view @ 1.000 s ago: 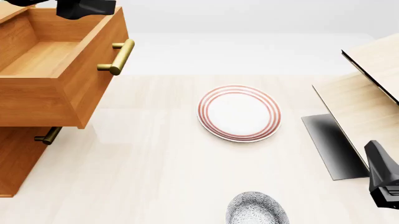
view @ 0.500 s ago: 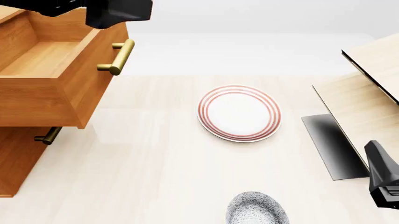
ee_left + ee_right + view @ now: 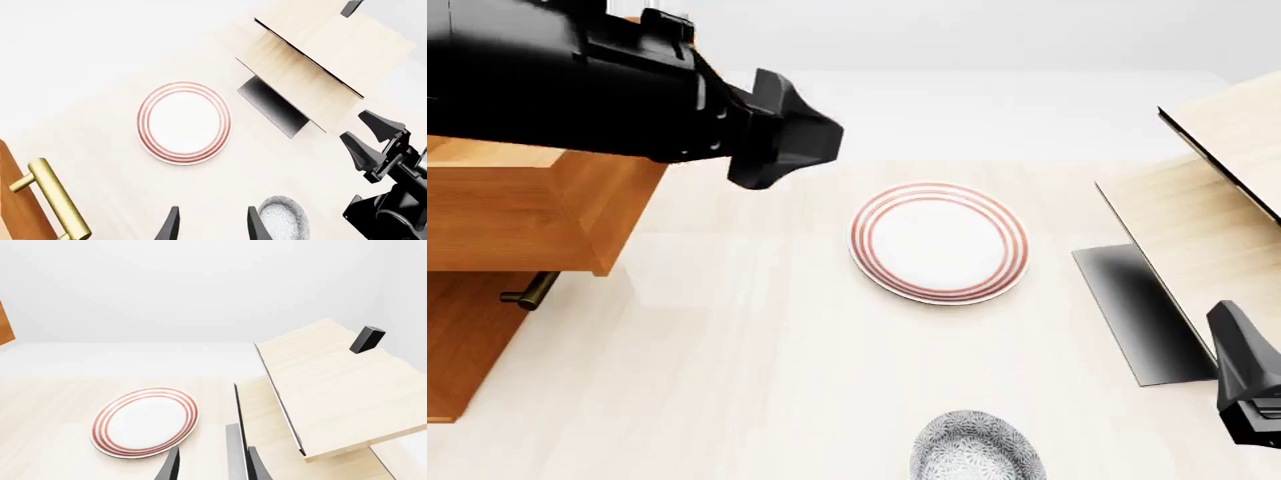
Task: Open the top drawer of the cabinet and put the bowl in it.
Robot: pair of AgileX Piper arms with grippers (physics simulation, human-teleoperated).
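Note:
The top drawer [image 3: 521, 215] of the orange-brown cabinet [image 3: 461, 345] stands pulled out, and my left arm [image 3: 627, 85] hides most of it in the front view. Its brass handle [image 3: 57, 202] shows in the left wrist view. The speckled bowl [image 3: 976, 448] sits upright on the table at the near edge, also seen as the bowl [image 3: 283, 220] beside my left gripper [image 3: 210, 230]. That gripper is open, empty and well above the table. My right gripper [image 3: 212, 471] is open and empty at the near right, apart from the bowl.
A flat white plate [image 3: 938, 241] with red rings lies mid-table. A pale wood structure [image 3: 1214, 200] with a dark base fills the right side, with a small black block [image 3: 367, 339] on it. A lower drawer's handle [image 3: 527, 292] sticks out under the open drawer.
My left arm has swung from above the open drawer out to the right and nearer the camera, now covering the drawer's handle. The right arm, bowl and plate have not moved.

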